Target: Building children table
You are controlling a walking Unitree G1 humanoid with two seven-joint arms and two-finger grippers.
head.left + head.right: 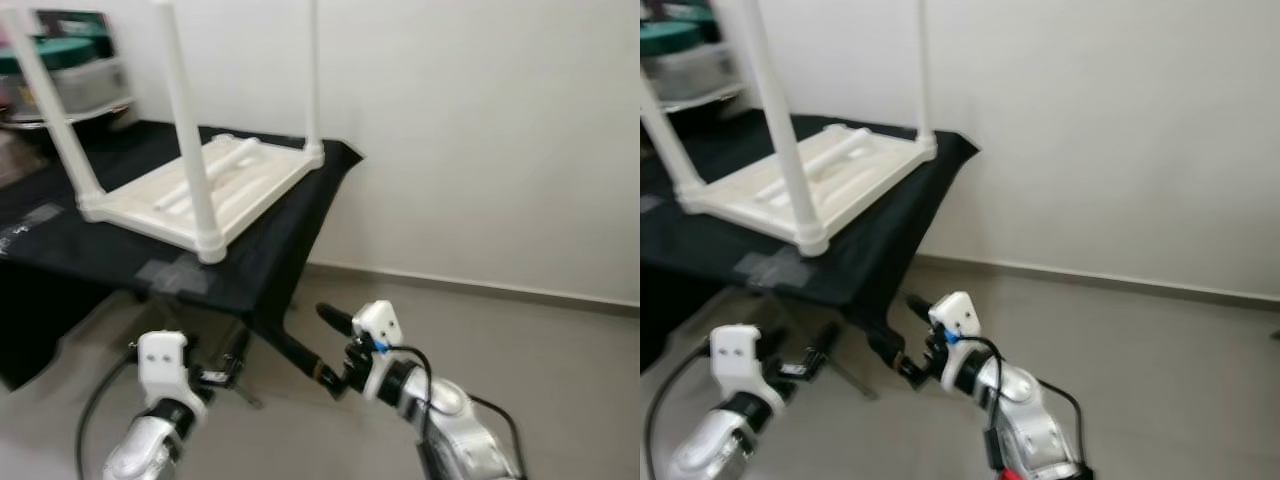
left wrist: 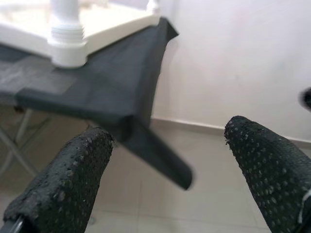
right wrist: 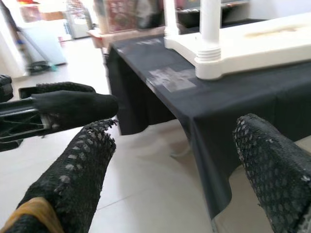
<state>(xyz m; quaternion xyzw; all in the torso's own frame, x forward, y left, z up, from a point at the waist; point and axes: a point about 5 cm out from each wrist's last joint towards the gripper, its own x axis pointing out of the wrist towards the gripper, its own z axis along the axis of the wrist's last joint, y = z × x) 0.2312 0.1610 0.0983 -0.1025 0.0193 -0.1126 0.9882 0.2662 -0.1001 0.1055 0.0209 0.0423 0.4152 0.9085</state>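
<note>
White plastic children's table (image 1: 200,190) sits upside down on the black-draped desk (image 1: 270,245), out near the desk's far corner by the wall, its round legs pointing up. Three legs (image 1: 190,130) show, and all run off the top of the head views, so their ends can't be seen. A loose white bar seems to lie on the upturned top, though blur makes it hard to confirm. Grey tape patches (image 1: 175,272) mark the cloth at the desk's near edge, just beside the closest leg socket (image 2: 67,41).

Both arms are low in front of the desk, over the grey floor (image 1: 560,380). Left tool (image 2: 170,179) has its black fingers (image 2: 63,184) spread wide, nothing between them, aimed at the drooping cloth corner. Right tool (image 3: 180,174) is likewise spread and empty, facing the desk's edge, with the other arm's fingers crossing its view. At the desk's far left edge, blurred containers (image 1: 70,65) are cut off by the frame.
</note>
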